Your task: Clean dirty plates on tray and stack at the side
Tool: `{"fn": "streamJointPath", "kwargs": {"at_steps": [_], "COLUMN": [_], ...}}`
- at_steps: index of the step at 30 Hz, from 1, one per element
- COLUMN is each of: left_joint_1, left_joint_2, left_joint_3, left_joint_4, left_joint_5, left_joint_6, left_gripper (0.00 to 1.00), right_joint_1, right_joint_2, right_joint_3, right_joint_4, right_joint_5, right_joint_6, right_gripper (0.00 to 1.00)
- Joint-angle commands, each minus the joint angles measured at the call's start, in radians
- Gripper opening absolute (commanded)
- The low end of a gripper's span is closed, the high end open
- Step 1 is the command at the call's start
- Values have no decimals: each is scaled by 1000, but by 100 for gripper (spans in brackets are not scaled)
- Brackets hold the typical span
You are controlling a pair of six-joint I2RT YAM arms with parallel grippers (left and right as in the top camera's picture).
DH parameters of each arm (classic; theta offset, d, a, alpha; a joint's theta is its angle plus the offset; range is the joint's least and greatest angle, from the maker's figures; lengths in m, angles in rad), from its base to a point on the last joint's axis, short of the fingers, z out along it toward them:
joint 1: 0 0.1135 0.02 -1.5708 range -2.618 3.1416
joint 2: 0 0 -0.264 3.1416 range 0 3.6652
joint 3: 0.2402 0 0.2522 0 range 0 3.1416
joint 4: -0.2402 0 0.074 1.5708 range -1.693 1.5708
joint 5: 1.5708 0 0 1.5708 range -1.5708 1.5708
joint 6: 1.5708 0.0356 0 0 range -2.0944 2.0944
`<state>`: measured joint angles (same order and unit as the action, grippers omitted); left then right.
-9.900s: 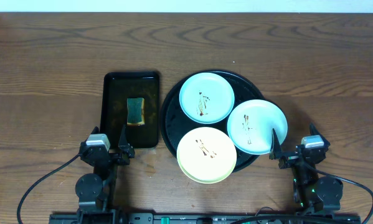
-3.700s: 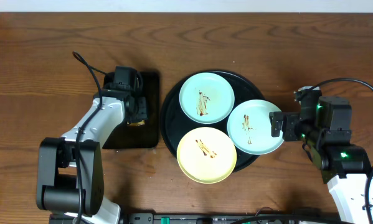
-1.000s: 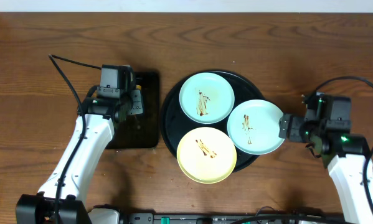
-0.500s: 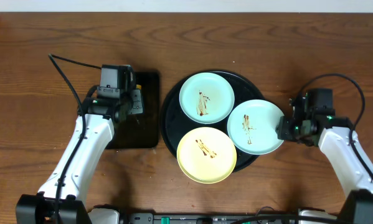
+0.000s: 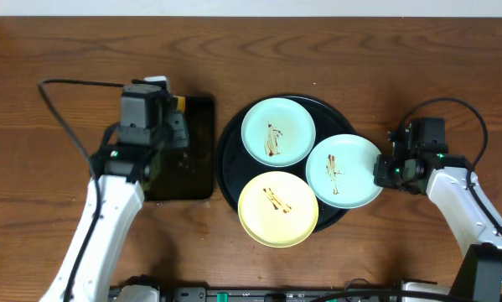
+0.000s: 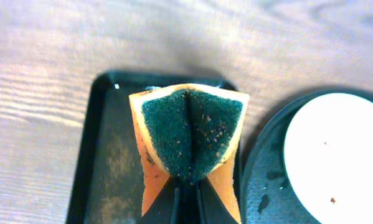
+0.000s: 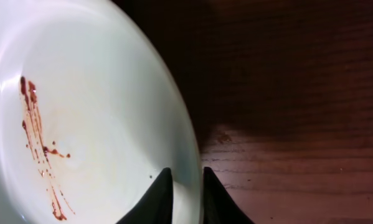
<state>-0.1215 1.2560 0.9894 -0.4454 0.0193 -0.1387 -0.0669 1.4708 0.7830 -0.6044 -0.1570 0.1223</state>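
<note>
The right gripper (image 7: 187, 194) pinches the rim of the stiff, glossy, probably slippery mint plate (image 5: 343, 170) lying at the right edge of the round tray (image 5: 228, 159), while the left gripper (image 6: 186, 204) clenches a soft sponge (image 6: 189, 130).

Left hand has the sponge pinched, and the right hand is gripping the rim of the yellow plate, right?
Not quite. The right hand grips the rim of the pale blue plate at the right side of the tray, not the yellow plate; the right wrist view shows it. The left hand does hold the sponge.
</note>
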Motion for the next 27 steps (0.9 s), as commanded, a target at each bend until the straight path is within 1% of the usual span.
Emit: {"fn": "streamJointPath", "kwargs": {"at_steps": [1,4,5,19,27], "left_joint_1": [3,3,3,3,3], "left_joint_2": [-65,-101,-118,-130,-108], "left_joint_3": [6,6,6,6,2], "left_joint_4": [10,18,26,40,39], "left_joint_5": [-6,-6,-6,-6,-5], "left_joint_6": [-8,-8,-8,-8,-9], "left_gripper": [7,7,7,7,8], "right_joint_1": [-5,-5,-5,-5,-5], "right_joint_2": [2,2,2,2,2], "right_joint_3": [14,14,14,14,14], "right_joint_4": [4,5,6,6,6], "right_joint_5": [-5,-5,-5,-5,-5], "right_joint_6": [-4,-4,-4,-4,-4], "right_gripper": [11,7,1,1,1]}}
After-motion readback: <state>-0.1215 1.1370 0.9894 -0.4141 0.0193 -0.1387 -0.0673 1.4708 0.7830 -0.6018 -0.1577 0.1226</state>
